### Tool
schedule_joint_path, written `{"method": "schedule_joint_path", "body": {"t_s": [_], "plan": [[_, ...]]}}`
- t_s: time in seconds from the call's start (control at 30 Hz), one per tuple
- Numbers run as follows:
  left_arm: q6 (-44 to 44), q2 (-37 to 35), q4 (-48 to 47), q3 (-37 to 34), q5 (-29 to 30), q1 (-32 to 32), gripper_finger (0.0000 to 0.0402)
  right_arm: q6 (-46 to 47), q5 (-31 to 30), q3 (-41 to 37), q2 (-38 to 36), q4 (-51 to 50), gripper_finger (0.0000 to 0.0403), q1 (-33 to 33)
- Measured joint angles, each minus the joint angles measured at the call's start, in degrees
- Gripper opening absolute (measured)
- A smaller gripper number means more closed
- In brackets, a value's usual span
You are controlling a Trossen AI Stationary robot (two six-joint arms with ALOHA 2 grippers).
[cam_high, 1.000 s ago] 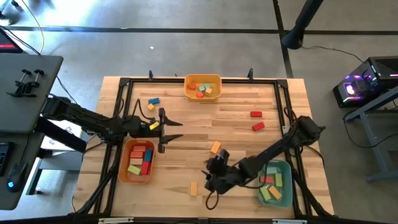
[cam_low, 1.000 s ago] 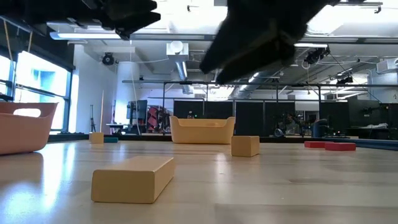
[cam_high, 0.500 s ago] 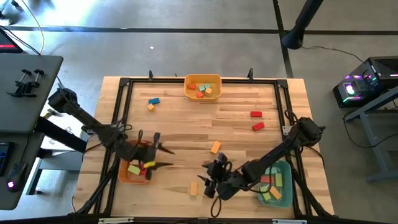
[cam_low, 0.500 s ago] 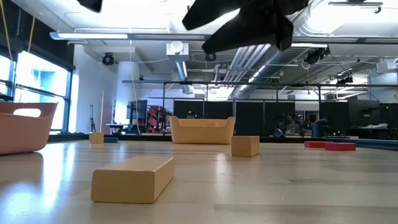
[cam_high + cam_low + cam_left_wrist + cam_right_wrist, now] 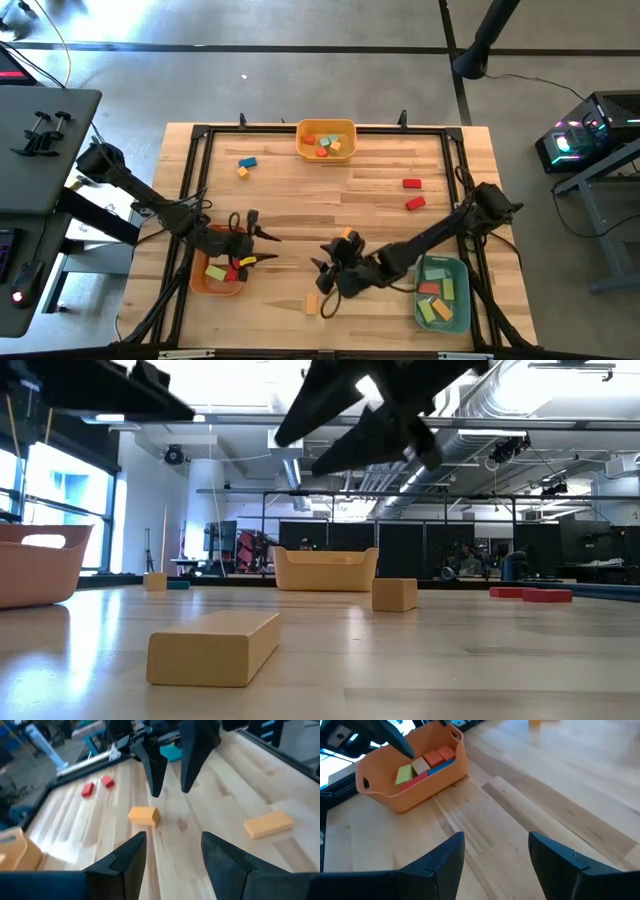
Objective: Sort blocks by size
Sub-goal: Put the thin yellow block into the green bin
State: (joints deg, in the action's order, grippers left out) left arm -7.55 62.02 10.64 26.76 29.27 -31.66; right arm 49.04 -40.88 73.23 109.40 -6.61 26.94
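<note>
My left gripper [image 5: 261, 249] hangs open and empty at the right rim of the orange bin [image 5: 204, 283], which holds red, green, yellow and blue blocks [image 5: 422, 764]. My right gripper [image 5: 319, 277] is open and empty above the table's near middle, its fingers toward the left. An orange cube [image 5: 144, 815] lies flat just beyond the right gripper, partly hidden by the right arm in the high view [image 5: 347, 234]. An orange bar [image 5: 311, 303] lies flat near the front edge, below the right gripper.
A yellow bin [image 5: 326, 126] with several blocks stands at the far middle. A teal bin [image 5: 455, 268] with blocks stands at the near right. Two red blocks [image 5: 413, 193] lie at the right; a blue block [image 5: 248, 161] and a small orange one [image 5: 242, 172] lie at the far left.
My left gripper has gone toward the near edge, from beyond the orange bin to its right rim. Still no block shows between its fingers. My right gripper has gone a little toward the table's left and has turned.
</note>
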Motion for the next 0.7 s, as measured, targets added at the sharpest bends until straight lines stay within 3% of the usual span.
{"method": "schedule_joint_path", "body": {"t_s": [0.17, 0.43, 0.57, 0.7], "plan": [[3.26, 0.00, 0.49, -0.76, -3.92, 2.75, 0.0174, -2.20, 4.54, 0.00, -0.05, -0.26, 0.0216, -2.17], [2.74, 0.00, 4.49, -0.76, -4.00, 6.10, 0.0174, -9.16, 5.85, 0.00, -0.88, -6.36, 0.0216, -3.88], [-0.45, 0.00, 4.62, -0.76, -1.00, 7.95, 0.0174, -9.76, 10.59, 0.00, -0.91, -16.23, 0.0216, -6.48], [-1.07, 0.00, 4.81, -0.76, 3.80, 10.96, 0.0174, -12.72, 9.17, 0.00, -0.70, -19.66, 0.0216, -9.11]]}}
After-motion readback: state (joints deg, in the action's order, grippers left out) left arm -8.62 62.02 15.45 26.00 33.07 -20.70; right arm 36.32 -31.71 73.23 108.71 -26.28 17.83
